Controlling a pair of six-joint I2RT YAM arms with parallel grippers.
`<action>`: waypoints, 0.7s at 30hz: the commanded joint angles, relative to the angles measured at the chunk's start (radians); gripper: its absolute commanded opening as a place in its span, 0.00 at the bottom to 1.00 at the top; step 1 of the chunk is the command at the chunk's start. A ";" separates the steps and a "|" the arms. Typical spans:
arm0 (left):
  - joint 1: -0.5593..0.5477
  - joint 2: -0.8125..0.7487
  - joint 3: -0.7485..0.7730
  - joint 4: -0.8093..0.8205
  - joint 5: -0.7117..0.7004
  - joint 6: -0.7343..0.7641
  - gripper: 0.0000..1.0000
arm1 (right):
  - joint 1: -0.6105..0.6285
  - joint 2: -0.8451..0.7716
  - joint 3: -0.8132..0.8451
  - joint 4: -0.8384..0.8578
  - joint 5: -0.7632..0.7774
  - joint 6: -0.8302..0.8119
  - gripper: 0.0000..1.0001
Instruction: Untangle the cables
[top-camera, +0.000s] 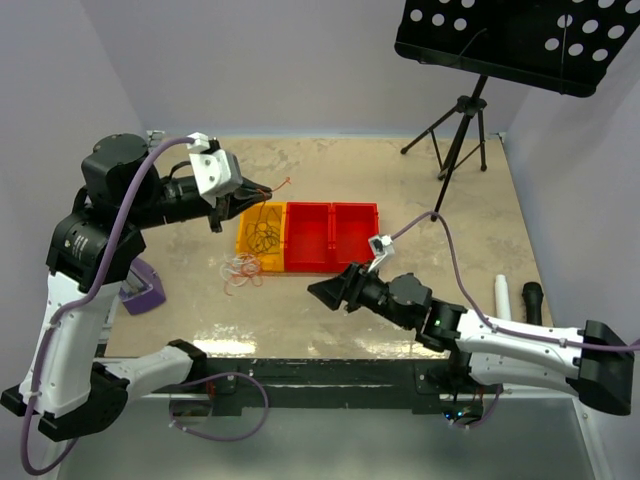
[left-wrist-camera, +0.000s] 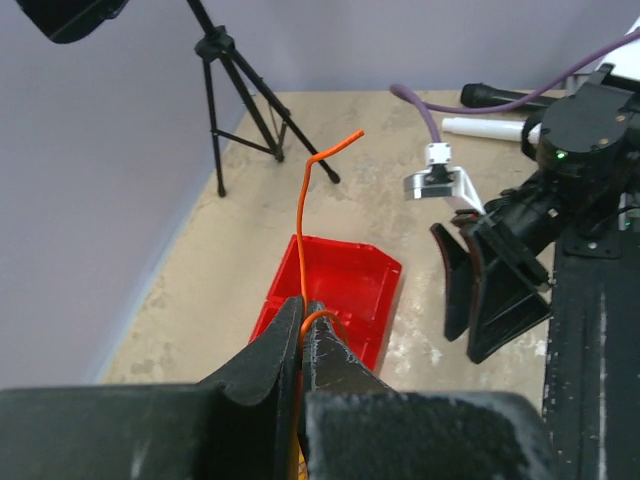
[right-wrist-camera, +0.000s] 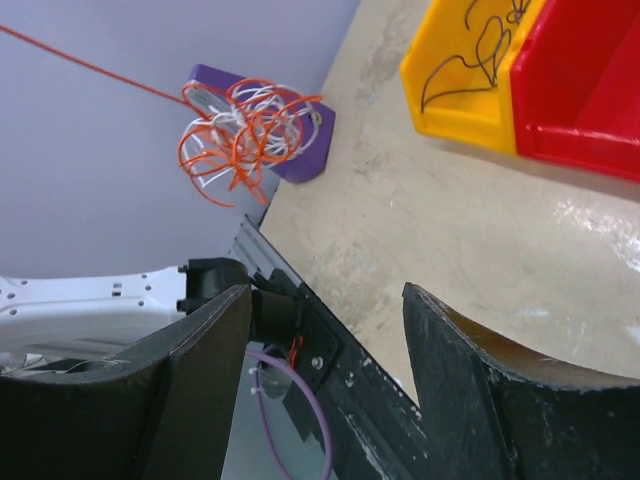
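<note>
Top external view: the left end effector (top-camera: 262, 190) is up above the yellow bin (top-camera: 243, 242). Its two fingers are pressed together on a thin orange wire (left-wrist-camera: 303, 230), and the wire's bent tip sticks out past them. A black cable (top-camera: 265, 232) lies coiled in the yellow bin. A small tangle of orange and white cables (top-camera: 242, 270) hangs in the air from the orange wire. The right end effector (top-camera: 325, 291) is low near the red bins (top-camera: 330, 235), with its fingers wide apart.
</note>
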 joint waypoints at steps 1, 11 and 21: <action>0.002 -0.001 0.010 0.065 0.099 -0.083 0.00 | 0.000 0.091 0.096 0.104 0.002 -0.056 0.66; 0.002 -0.015 0.001 0.059 0.127 -0.076 0.00 | 0.002 0.093 0.047 0.228 -0.105 -0.105 0.65; 0.002 -0.052 -0.116 0.151 0.185 -0.184 0.00 | 0.002 0.148 0.104 0.044 -0.022 -0.086 0.59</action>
